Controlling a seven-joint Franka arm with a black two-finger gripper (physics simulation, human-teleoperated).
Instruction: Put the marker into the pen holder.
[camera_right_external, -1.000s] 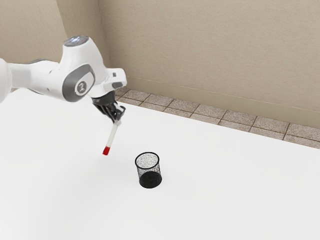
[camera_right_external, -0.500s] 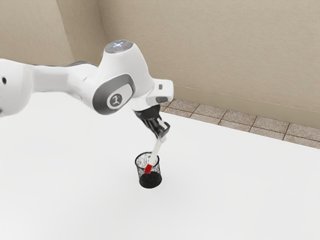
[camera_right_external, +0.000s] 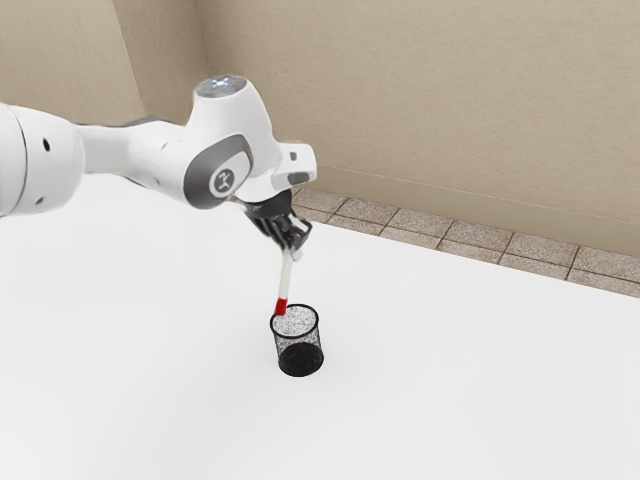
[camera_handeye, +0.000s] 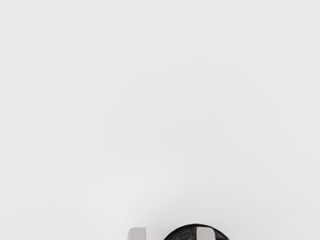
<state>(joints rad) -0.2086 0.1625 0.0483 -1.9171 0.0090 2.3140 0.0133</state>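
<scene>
In the exterior view my gripper (camera_right_external: 294, 252) is shut on the upper end of the marker (camera_right_external: 285, 279), which hangs nearly upright with its red end down. That red end overlaps the left back part of the rim of the black mesh pen holder (camera_right_external: 298, 357); how far above the rim it hangs, I cannot tell. The pen holder stands upright on the white table (camera_right_external: 450, 380). At the wrist view's lower edge are the two pale fingertips of my gripper (camera_handeye: 171, 235), with the curved dark rim of the pen holder (camera_handeye: 185, 233) beyond them.
A beige wall (camera_right_external: 420, 110) and a strip of brown floor tiles (camera_right_external: 480, 236) lie beyond the table's far edge. The white arm reaches in from the exterior view's left, above the table.
Over the last second my hand carried the marker toward the exterior view's right, across the pen holder, then partly back left and up. The marker now hangs more upright. The pen holder has not moved.
</scene>
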